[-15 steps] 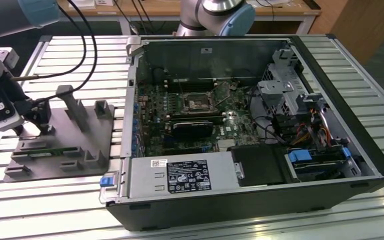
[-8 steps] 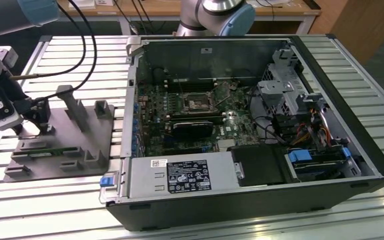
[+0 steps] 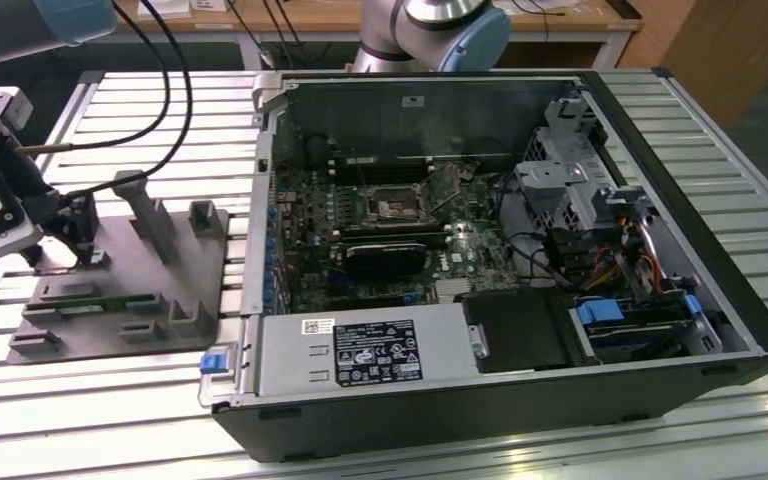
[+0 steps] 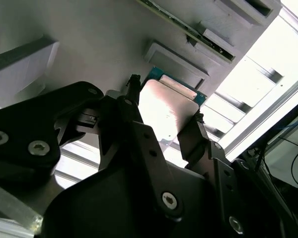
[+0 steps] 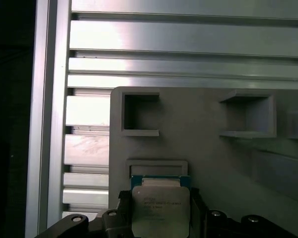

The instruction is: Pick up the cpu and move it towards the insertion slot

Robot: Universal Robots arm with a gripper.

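In the exterior view I have the gripper (image 3: 51, 250) low over the far corner of the grey fixture (image 3: 131, 310), on the side away from the open computer case (image 3: 357, 425). The insertion slot (image 3: 395, 207) lies inside that case, well apart from the fixture towards the exterior view's right. By my reading the carry across has not begun.

In the second wrist view the cpu (image 4: 166, 111) sits between the two black fingers (image 4: 134, 106), its shiny metal top facing the camera. The jaws are wide apart, one finger against each of two opposite edges, so I take it as gripped. It is just beside a small raised block of the fixture. I cannot tell whether it has left the fixture's surface.

In the first wrist view the chip lies flat, top up, and its sides run parallel to the fixture's edges. It is nearly square, so I see no real long axis. A green rim shows on the side nearest the fixture's shallow framed recess.
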